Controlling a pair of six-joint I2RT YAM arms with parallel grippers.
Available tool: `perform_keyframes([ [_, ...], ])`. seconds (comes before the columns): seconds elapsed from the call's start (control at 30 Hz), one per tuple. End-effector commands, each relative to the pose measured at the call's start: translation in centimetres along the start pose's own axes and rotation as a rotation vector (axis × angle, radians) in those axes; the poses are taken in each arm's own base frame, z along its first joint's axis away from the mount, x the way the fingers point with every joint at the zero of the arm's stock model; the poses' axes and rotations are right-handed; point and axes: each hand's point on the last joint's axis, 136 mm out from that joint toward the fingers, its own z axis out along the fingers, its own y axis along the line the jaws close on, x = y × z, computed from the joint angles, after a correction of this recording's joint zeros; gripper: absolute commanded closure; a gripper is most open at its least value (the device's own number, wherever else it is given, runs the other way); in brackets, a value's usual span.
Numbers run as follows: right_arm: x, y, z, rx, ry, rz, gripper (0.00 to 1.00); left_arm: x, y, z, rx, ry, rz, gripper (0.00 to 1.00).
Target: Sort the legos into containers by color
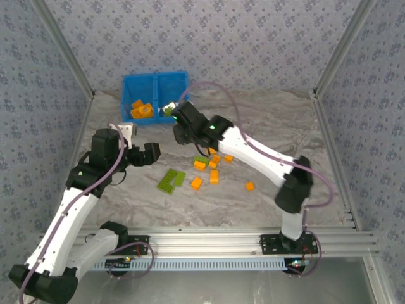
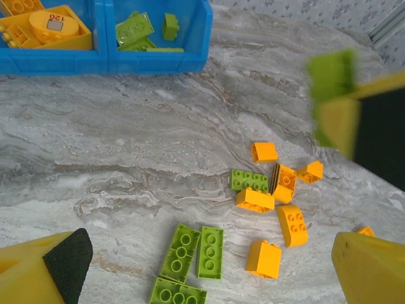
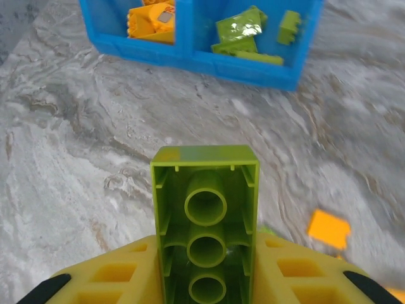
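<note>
Lime-green brick [image 3: 205,221], hollow underside toward the wrist camera, clamped in right hand [image 3: 204,288] above tabletop [image 3: 76,158]. Blue bin [image 3: 253,68] just ahead of that hand: orange pieces [image 3: 152,19] in left compartment, green pieces [image 3: 239,28] in right. Left hand [image 2: 215,269] spread wide apart, hovering; loose bricks [image 2: 272,196], orange and green, scattered below and ahead of it.

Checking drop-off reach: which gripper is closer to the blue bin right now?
Right. The right gripper, holding a lime green brick, sits at the near wall of the blue bin. The left gripper hangs open farther back, well short of it.
</note>
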Motion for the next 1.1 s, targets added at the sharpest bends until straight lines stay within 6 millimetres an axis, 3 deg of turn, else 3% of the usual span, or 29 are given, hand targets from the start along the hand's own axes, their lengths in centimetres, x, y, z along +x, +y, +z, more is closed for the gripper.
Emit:
perform_keyframes([
  [0.0,-1.1,-0.2,3.7,0.000,0.052,-0.152,0.64,0.2,0.2,-1.1,-0.012,-0.017,-0.028,0.01],
  [0.23,-4.9,-1.7,12.4,0.010,-0.042,-0.048,0.68,2.4,0.8,-2.0,-0.020,0.009,-0.069,0.01],
  [0.43,-8.3,-3.2,17.1,-0.010,-0.188,-0.004,0.66,3.4,0.8,-1.5,0.000,0.029,-0.094,0.01],
  [0.63,-10.2,-4.3,20.4,0.015,-0.322,0.013,0.64,3.7,0.7,-1.6,0.001,0.047,-0.098,0.01],
  [0.9,-11.4,-5.1,23.0,0.013,-0.456,0.052,0.62,4.5,1.0,-1.9,-0.005,0.059,-0.118,0.01],
  [1.0,-11.6,-5.5,23.7,-0.001,-0.477,0.098,0.57,4.7,1.1,-1.8,-0.006,0.066,-0.123,0.01],
  [1.07,-11.7,-5.1,23.7,-0.030,-0.485,0.113,0.47,4.8,1.1,-1.8,-0.009,0.066,-0.126,0.01],
])
